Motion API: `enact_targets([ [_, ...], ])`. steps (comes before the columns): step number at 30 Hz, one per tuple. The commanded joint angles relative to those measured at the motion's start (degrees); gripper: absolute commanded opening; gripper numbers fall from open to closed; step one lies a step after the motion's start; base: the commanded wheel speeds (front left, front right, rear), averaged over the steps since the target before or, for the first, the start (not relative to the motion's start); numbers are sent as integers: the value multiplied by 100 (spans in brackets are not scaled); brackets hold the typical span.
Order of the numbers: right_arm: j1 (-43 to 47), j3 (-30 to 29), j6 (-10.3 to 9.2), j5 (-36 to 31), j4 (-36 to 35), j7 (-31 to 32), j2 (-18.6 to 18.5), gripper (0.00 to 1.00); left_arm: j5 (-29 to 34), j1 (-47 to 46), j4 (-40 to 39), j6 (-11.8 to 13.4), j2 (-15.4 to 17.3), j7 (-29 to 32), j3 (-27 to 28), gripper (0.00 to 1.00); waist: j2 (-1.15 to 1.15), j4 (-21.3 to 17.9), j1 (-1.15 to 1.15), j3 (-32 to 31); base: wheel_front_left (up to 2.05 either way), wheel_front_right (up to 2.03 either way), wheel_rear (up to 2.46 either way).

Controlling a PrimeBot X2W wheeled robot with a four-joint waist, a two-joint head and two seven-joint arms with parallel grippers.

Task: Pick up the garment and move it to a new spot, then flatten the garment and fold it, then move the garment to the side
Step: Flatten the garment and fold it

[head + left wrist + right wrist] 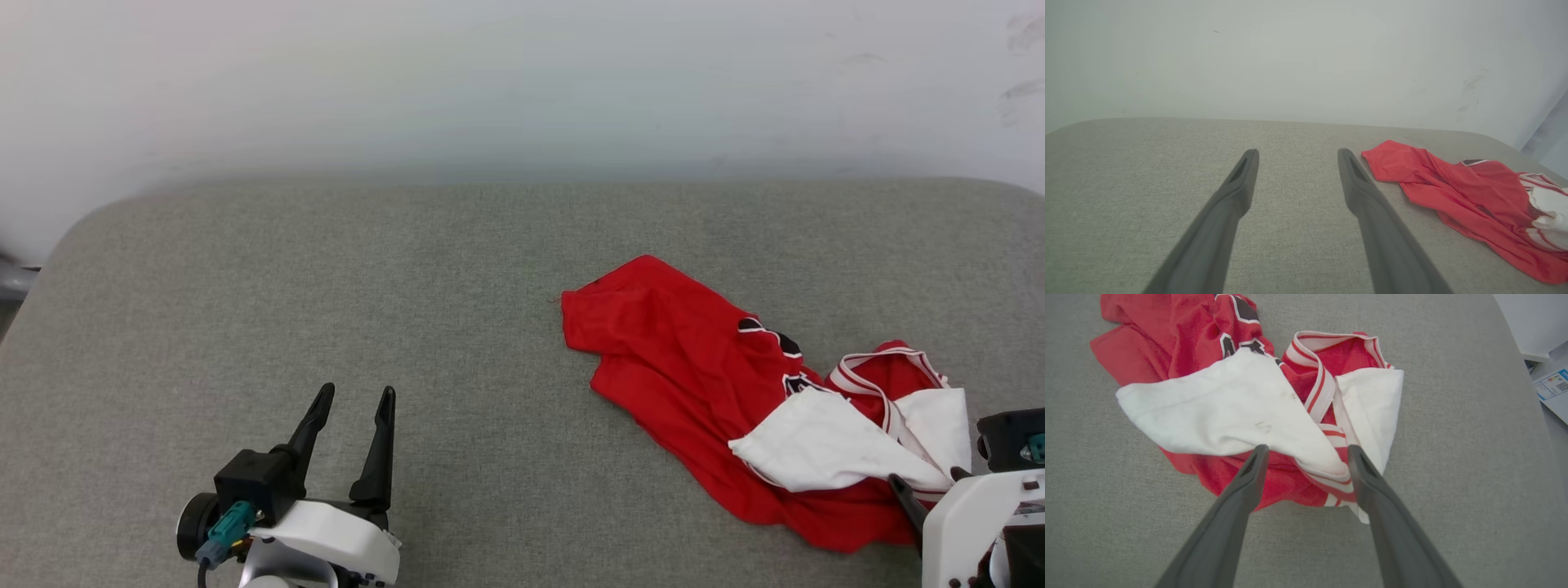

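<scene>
Head view: the shirt (pixel 694 384) lies crumpled at about four o'clock on the grey padded table (pixel 408 286), red body toward the middle, white sleeves bunched at its near end. My left hand (pixel 357 392) rests at seven o'clock, well apart from the cloth, fingers spread wide and holding nothing. My right hand (pixel 906 490) sits at the lower right corner, and one dark finger reaches the shirt's near edge. At the shirt's centre there are black patches outlined in white, but they are folded over and I cannot read them.

Left wrist view: my fingers stand wide open over bare table. The shirt (pixel 1453 183) lies off at three to four o'clock, thin and rumpled.

Right wrist view: my fingers are spread wide to either side of the corner of a white sleeve (pixel 1229 412) and the red-and-white striped trim (pixel 1323 388). They are not closed on anything, and I cannot tell whether the tips touch the cloth. Black, white-edged characters show at eleven o'clock, but they are creased and unreadable. A sheet of paper (pixel 1553 386) at three o'clock has a blue label and a small square code, both too small to read.

I judge the shirt to be light, limp and slightly slick. It will sag and trail when lifted. The striped trim looks thicker, so pinching there should hold better.
</scene>
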Motion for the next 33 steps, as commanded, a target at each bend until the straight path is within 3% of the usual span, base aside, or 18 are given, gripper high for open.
enact_targets([
  [1, -79, 10, -4, 32, 9, 107, -70, 100, -15, -81, -1, -8, 36, 4, -1, 100, 0, 27, 0, 39, 0, 0, 0],
  [8, -267, 105, -4, 260, 222, 700, -372, 100, -29, -168, -23, 8, 39, -1, -3, 100, 0, 122, 0, 243, 0, 0, 0],
  [9, -290, 109, -4, 306, 251, 736, -361, 73, -34, -177, -25, 13, 41, -2, -1, 100, 0, 128, 0, 260, 0, 0, 0],
  [10, -308, 115, -4, 320, 261, 771, -354, 27, -38, -184, -27, 21, 45, -3, 5, 100, 0, 132, 0, 276, 0, 0, 0],
  [11, -315, 123, -5, 322, 274, 814, -354, 0, -41, -191, -28, 29, 48, -3, 11, 100, 0, 137, 0, 291, 0, 0, 0],
  [17, -460, 242, -4, 390, -5, 724, -235, 0, -51, -229, -31, 39, 57, -7, 21, 100, 0, 134, 0, 338, 0, 0, 0],
  [21, -718, 373, -4, 462, -201, 573, 42, 0, -44, -244, -55, 68, 70, -8, 25, 100, 0, 77, 0, 350, 0, 0, 0],
  [28, -1363, 596, -4, 794, -14, -186, 797, 0, -47, -301, -45, 69, 76, -10, 1, 100, 0, 16, 0, 358, 0, 0, 0],
  [33, -1779, 1102, -4, 1166, 354, -855, 988, 0, -41, -351, -5, 28, 59, -11, -87, 100, 0, 97, 0, 358, 0, 0, 0],
])
